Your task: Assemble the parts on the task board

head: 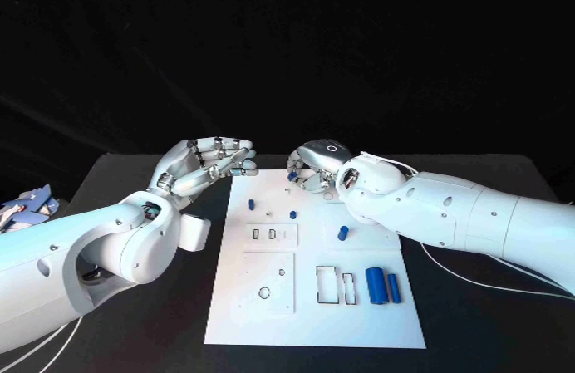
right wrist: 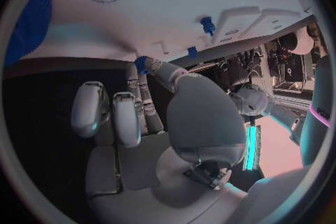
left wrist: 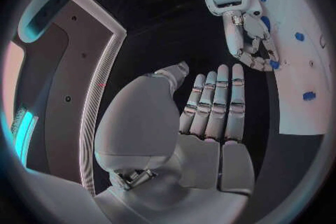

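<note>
A: White task board (head: 360,327) is seen flat at the mid of the black table (head: 479,340), long side running away from the robot.

B: Hands, where?

A: Both are raised at the board's far end. Left hand (head: 206,167) is seen just off the far-left corner, above the table, not touching the board. Right hand (head: 317,164) is over the far edge, approx. centre.

B: Fingers, L?

A: Stretched out side by side in the left wrist view, thumb set apart, palm bare. Nothing is held.

B: And R?

A: A small blue part (right wrist: 142,61) is pinched at the fingertips, betw. thumb and a finger. It is also seen in the left wrist view, at the tips, above the board's edge. Remaining fingers are curled alongside.

B: Other parts?

A: All on the board. Two short blue studs, one (head: 252,203) near the left edge, one (head: 292,213) nearer the mid, both in the far half. A blue peg (head: 344,233) is tilted right of centre, just beside the right arm. A thick blue cylinder (head: 375,285) and a thin blue cylinder (head: 393,287) lie side by side at the near-right, parallel, just beside two rectangular outlines (head: 326,283). Whether the studs are seated in holes can't be told.
</note>
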Controlling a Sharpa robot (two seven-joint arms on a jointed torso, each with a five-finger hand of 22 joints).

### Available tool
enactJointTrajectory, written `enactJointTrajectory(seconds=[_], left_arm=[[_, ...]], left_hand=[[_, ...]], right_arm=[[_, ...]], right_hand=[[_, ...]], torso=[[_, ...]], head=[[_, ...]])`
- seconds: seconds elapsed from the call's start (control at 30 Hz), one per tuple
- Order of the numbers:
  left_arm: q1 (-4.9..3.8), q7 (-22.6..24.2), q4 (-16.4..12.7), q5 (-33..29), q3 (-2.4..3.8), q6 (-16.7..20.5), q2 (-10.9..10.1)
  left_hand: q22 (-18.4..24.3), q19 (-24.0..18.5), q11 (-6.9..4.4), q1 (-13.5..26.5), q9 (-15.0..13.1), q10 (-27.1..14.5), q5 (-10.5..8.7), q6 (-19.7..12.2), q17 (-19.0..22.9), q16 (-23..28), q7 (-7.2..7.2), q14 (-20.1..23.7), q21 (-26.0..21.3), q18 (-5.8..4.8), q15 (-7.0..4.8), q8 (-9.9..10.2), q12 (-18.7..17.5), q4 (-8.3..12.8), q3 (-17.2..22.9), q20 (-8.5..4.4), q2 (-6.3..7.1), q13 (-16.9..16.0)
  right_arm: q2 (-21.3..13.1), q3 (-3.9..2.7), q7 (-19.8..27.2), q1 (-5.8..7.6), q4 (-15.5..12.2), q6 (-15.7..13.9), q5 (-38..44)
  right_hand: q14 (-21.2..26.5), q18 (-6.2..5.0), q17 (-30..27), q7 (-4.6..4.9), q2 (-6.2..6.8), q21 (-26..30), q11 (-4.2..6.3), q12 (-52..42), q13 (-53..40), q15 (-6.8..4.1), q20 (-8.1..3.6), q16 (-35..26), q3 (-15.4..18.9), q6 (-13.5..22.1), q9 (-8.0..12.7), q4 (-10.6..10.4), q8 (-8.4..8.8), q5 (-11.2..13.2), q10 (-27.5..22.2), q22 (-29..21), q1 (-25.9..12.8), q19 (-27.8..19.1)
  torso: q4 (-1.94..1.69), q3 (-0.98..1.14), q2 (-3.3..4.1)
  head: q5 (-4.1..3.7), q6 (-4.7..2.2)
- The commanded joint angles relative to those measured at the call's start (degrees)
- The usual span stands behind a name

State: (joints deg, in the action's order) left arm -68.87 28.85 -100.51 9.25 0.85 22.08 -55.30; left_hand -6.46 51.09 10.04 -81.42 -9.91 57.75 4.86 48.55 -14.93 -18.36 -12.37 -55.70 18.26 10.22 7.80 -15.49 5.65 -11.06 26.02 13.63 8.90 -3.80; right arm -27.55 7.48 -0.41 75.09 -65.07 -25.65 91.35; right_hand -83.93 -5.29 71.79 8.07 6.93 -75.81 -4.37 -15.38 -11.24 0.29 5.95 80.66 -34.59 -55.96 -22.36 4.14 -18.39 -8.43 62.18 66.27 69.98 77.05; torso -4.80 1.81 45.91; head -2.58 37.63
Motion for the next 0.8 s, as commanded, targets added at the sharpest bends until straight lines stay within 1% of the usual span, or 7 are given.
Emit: enactJointTrajectory(seconds=[0.03, 0.27, 0.3, 0.43, 0.5, 0.67, 0.8], left_arm=[[-0.13, 0.4, -0.1, -0.2, 0.05, -1.1, 0.1], [-0.19, 0.4, -0.1, -0.2, 0.05, -1.1, 0.2], [-0.2, 0.4, -0.1, -0.2, 0.05, -1.1, 0.2], [-0.22, 0.4, -0.1, -0.3, 0.05, -1.1, 0.1], [-0.23, 0.3, -0.1, -0.3, 0.05, -1.1, 0.1], [-0.28, 0.3, -0.1, -0.3, 0.05, -1.1, 0.2], [-0.32, 0.3, -0.1, -0.3, 0.05, -1.1, 0.1]], left_hand=[[0.1, 0.2, 0.38, 0.5, 0.0, -0.1, -0.22, -0.5, -0.1, 0.4, -1.07, 0.2, -0.3, 0.25, -0.05, 0.2, -0.3, 0.1, 0.3, 0.29, 0.23, 0.1], [0.1, 0.2, 0.38, 0.5, 0.0, -0.1, -0.22, -0.5, -0.1, 0.4, -1.07, 0.2, -0.3, 0.25, -0.05, 0.2, -0.3, 0.1, 0.3, 0.29, 0.23, 0.1], [0.1, 0.2, 0.38, 0.5, 0.0, -0.1, -0.22, -0.5, -0.1, 0.4, -1.07, 0.2, -0.3, 0.25, -0.05, 0.2, -0.3, 0.1, 0.3, 0.29, 0.23, 0.1], [0.1, 0.2, 0.38, 0.5, 0.0, -0.1, -0.22, -0.5, -0.1, 0.4, -1.07, 0.2, -0.3, 0.25, -0.05, 0.2, -0.3, 0.1, 0.3, 0.29, 0.23, 0.1], [0.1, 0.2, 0.38, 0.5, 0.0, -0.1, -0.22, -0.5, -0.1, 0.4, -1.07, 0.2, -0.3, 0.25, -0.05, 0.2, -0.3, 0.1, 0.3, 0.29, 0.23, 0.1], [0.1, 0.2, 0.38, 0.5, 0.0, -0.1, -0.22, -0.5, -0.1, 0.4, -1.07, 0.2, -0.3, 0.25, -0.05, 0.2, -0.3, 0.1, 0.3, 0.29, 0.23, 0.1], [0.1, 0.2, 0.38, 0.5, 0.0, -0.1, -0.22, -0.5, -0.1, 0.4, -1.07, 0.2, -0.3, 0.25, -0.05, 0.2, -0.3, 0.1, 0.3, 0.29, 0.23, 0.1]], right_arm=[[0.2, 0.11, -0.7, -0.19, 0.2, 2.3, 0.4], [0.8, 0.11, -2.7, -0.22, 0.7, 2.1, 1.3], [0.8, 0.11, -3.0, -0.22, 0.8, 1.9, 1.4], [1.1, 0.11, -3.8, -0.22, 0.9, 1.3, 1.7], [1.3, 0.11, -4.0, -0.21, 1.0, 0.9, 1.8], [1.6, 0.11, -4.4, -0.19, 1.2, 1.2, 1.8], [1.6, 0.11, -4.5, -0.17, 1.2, 1.2, 1.8]], right_hand=[[-2.7, 0.35, -0.1, 0.04, -0.16, 0.0, -0.29, -0.2, 0.1, -0.14, 0.19, 0.1, 0.1, 0.4, 0.0, -0.3, -0.05, 0.2, -0.1, -0.1, -0.6, -0.1], [-2.7, 0.29, 0.1, 0.05, -0.16, 0.2, -0.31, -0.2, 0.1, -0.13, 0.2, 0.2, 0.1, 0.5, 0.0, -0.4, -0.02, 0.3, -0.2, -0.4, -0.6, -0.3], [-2.7, 0.29, 0.1, 0.05, -0.16, 0.2, -0.31, -0.2, 0.1, -0.13, 0.2, 0.2, 0.1, 0.5, 0.0, -0.4, -0.02, 0.3, -0.2, -0.4, -0.6, -0.3], [-2.6, 0.22, 0.0, 0.14, -0.05, 0.4, -0.37, -0.1, 0.2, -0.09, 0.23, 0.2, 0.0, 0.9, -0.1, -0.5, 0.15, 0.4, -0.3, -0.7, -0.7, -0.5], [-2.6, 0.18, -0.1, 0.41, 0.17, 0.6, -0.65, 0.3, 0.4, 0.11, 0.37, 0.1, -0.2, 1.7, -0.2, -0.7, 0.59, 0.5, -1.1, -0.8, -0.9, -0.7], [-2.3, -0.01, -1.0, 1.21, 1.22, 1.3, -1.41, 1.3, 1.1, 0.77, 0.92, -0.2, -0.4, 4.2, -0.2, -1.4, 2.39, 1.0, -3.1, -1.7, -1.6, -1.4], [-2.0, -0.25, -2.0, 1.7, 2.02, 2.1, -1.92, 1.9, 1.6, 1.19, 1.33, -0.6, -0.4, 5.8, -0.1, -1.8, 3.69, 1.1, -4.6, -2.8, -1.9, -2.1]], torso=[[0.02, 0.03, 0.1], [-0.11, -0.01, 0.11], [-0.06, 0.02, 0.12], [-0.1, -0.01, 0.17], [-0.01, 0.02, 0.19], [-0.02, -0.03, 0.22], [0.0, 0.01, 0.21]], head=[[0.04, 0.04], [-0.08, -0.15], [-0.06, -0.2], [-0.02, -0.28], [0.04, -0.35], [0.04, -0.4], [0.06, -0.42]])
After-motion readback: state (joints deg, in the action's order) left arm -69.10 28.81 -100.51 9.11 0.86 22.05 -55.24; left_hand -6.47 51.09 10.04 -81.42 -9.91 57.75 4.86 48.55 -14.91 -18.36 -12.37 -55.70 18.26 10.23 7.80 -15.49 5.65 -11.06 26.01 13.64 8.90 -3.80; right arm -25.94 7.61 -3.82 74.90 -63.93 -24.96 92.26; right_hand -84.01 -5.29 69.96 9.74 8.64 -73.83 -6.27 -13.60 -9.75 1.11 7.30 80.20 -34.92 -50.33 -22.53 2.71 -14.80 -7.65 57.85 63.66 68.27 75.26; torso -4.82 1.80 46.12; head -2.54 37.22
